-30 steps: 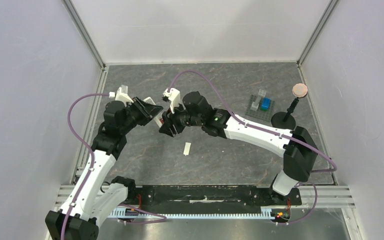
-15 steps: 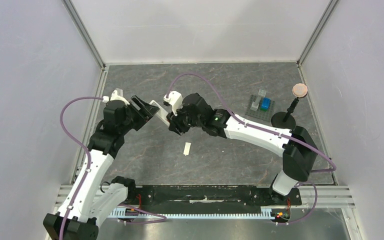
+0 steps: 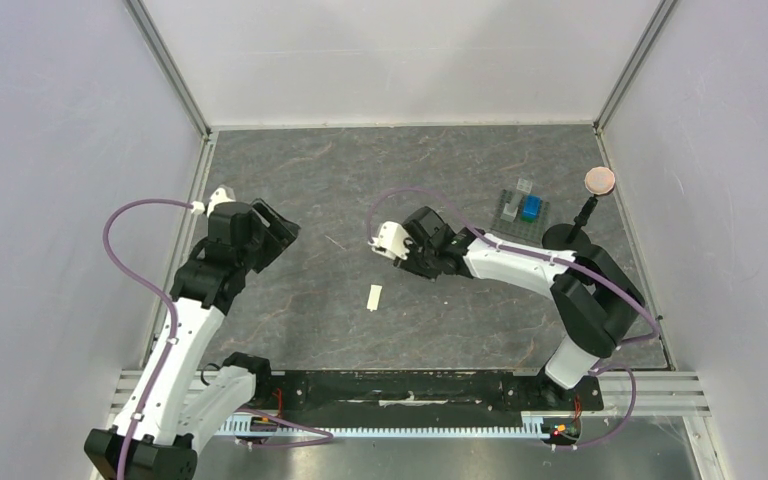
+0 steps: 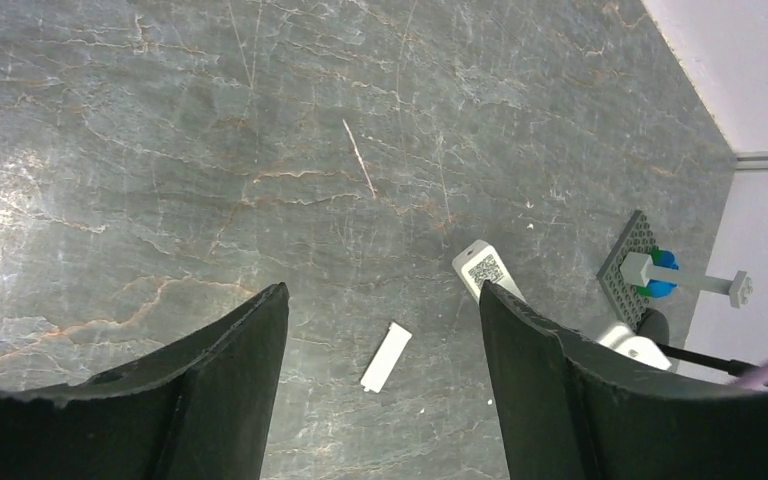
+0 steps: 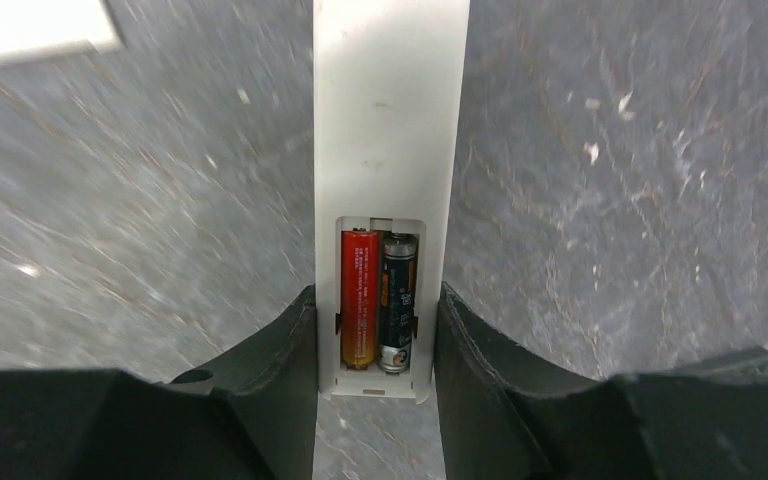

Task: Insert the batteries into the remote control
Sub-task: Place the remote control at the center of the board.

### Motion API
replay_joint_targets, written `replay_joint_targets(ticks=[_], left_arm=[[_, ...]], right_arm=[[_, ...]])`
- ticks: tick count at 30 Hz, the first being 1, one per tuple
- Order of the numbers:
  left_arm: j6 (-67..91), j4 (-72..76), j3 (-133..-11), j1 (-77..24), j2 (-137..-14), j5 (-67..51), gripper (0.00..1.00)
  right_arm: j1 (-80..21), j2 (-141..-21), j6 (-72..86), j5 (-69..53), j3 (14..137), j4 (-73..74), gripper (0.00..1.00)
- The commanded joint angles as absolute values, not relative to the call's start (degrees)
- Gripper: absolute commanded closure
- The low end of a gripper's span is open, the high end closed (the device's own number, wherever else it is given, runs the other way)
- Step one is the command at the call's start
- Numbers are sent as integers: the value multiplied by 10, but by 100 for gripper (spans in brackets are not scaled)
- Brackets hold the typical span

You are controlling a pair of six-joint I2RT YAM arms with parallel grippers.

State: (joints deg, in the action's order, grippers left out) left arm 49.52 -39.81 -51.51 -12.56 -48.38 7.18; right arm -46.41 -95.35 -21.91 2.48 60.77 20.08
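My right gripper [image 5: 375, 300] is shut on the remote control [image 5: 390, 120], with its fingers against the two long sides near the open battery compartment. Both batteries lie side by side in that compartment, the red one [image 5: 358, 298] on the left and the dark one [image 5: 397, 300] on the right. In the left wrist view only the remote control's [image 4: 485, 270] end with the code sticker shows. From above, the right gripper [image 3: 407, 258] is near the table's middle and hides the remote. My left gripper [image 3: 282, 232] [image 4: 382, 290] is open and empty, off to the left.
A small white cover piece [image 3: 374, 297] [image 4: 385, 357] lies flat on the table in front of the right gripper. Blue and grey blocks on a grey plate [image 3: 522, 208] [image 4: 650, 272] stand at the back right, beside a black stand with a round disc [image 3: 600, 181].
The left gripper opened, let go of the remote and drew back to the left. The right gripper closed on the remote and carried it right and toward the near side.
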Motion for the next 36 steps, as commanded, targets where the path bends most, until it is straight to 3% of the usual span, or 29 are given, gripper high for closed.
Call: replay_joint_targets(ticks=[1,6,11,12,21,28,30,34,36], left_arm=[[484,-356,-500,-124,-477,62,25],[489,-323,-487,-124,-495,25,28],[493,-310,-489,-124,-518,15,29],[493,-309,-491,-124,-522,14,29],[481,-307,-525,-124,-553,3,30],[476,-309,-526,-124,-549,3,30],[476,-315,-522,-124,-544,9,30],[476,-337,-510,-124,-521,32,30],[474,-344,-500,-124,-505,43,30]], right_arm=[[-453,-936,-309,69,576,199,86],[-443,-937,-346,17,556,215,83],[-436,-951,-342,22,546,230,45],[-436,-956,-342,19,547,236,42],[-436,-967,-327,36,587,263,36],[-437,-937,-230,-23,710,296,28],[-436,-950,-149,-25,748,291,32],[-442,-995,112,12,793,282,50],[-458,-988,245,53,755,254,50]])
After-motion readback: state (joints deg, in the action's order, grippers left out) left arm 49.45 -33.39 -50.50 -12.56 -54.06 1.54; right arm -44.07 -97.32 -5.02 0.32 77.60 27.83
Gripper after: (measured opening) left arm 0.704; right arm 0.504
